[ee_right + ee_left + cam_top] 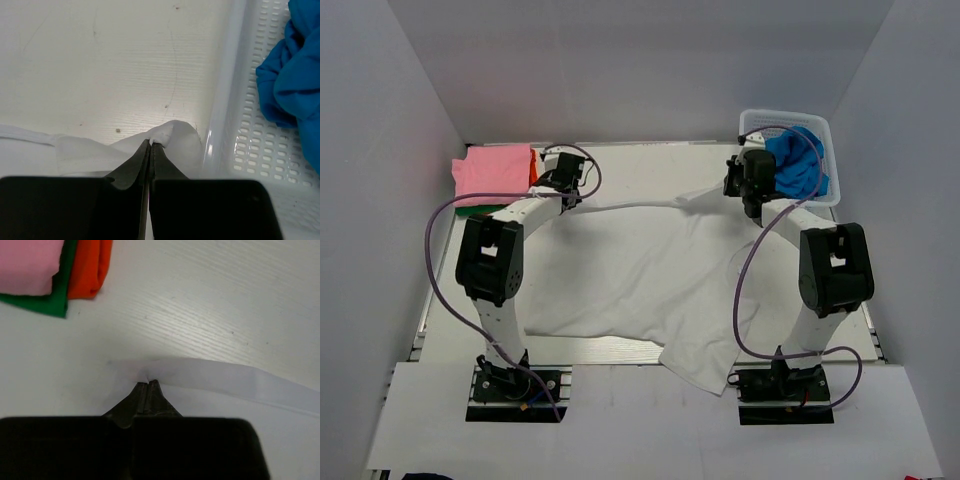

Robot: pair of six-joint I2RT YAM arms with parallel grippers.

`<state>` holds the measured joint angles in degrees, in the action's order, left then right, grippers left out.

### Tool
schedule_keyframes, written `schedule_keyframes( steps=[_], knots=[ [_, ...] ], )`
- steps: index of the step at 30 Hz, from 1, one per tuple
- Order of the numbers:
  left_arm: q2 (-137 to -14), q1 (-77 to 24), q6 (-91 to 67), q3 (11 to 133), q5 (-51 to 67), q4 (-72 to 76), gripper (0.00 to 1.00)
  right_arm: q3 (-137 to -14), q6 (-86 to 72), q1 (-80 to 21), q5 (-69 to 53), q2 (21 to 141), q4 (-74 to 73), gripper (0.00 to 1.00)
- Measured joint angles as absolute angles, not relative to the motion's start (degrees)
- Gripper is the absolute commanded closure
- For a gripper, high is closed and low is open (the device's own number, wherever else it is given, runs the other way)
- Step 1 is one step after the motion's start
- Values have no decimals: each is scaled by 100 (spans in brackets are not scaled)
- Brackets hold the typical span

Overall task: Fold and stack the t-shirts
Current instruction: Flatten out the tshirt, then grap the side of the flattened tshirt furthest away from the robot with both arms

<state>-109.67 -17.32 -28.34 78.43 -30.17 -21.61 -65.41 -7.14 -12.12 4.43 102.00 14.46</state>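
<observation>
Two hands, five shirts, one basket: white shirt pinched at both far corners

The white shirt (650,280) is spread across the middle of the table (640,165), with a near corner drooping over the front edge. The left hand (149,384) has its fingers clamped together on a bit of the shirt's far-left edge, and the right hand (151,144) is pinched closed on a fold at the far right, just beside the basket (235,150). The cloth spreads as a wide sheet from its far edge between the two. The blue shirt (798,165) sits bunched up in the basket. At far left are three folded ones in one pile: pink shirt (27,265) on top, then green shirt (57,300), with the orange shirt (87,270) showing at the side.
</observation>
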Motion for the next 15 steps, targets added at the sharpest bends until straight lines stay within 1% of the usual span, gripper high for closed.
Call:
schedule_keyframes(
  steps=[4, 8, 11, 15],
  knots=[
    [-11187, -1623, -2685, 8180, -2860, -2018, 100, -6716, -727, -1212, 423, 10259, 1439, 100],
    [-11166, -1551, -2569, 8224, -2792, -1922, 100, -6657, -792, -1240, 416, 10171, 1339, 100],
    [-11050, -1516, -2504, 8062, -2762, -1863, 100, -6331, -908, -1278, 454, 9760, 1164, 100],
    [-10547, -1470, -2434, 7494, -2764, -1826, 100, -5680, -1140, -1352, 528, 8836, 834, 100]
  ],
)
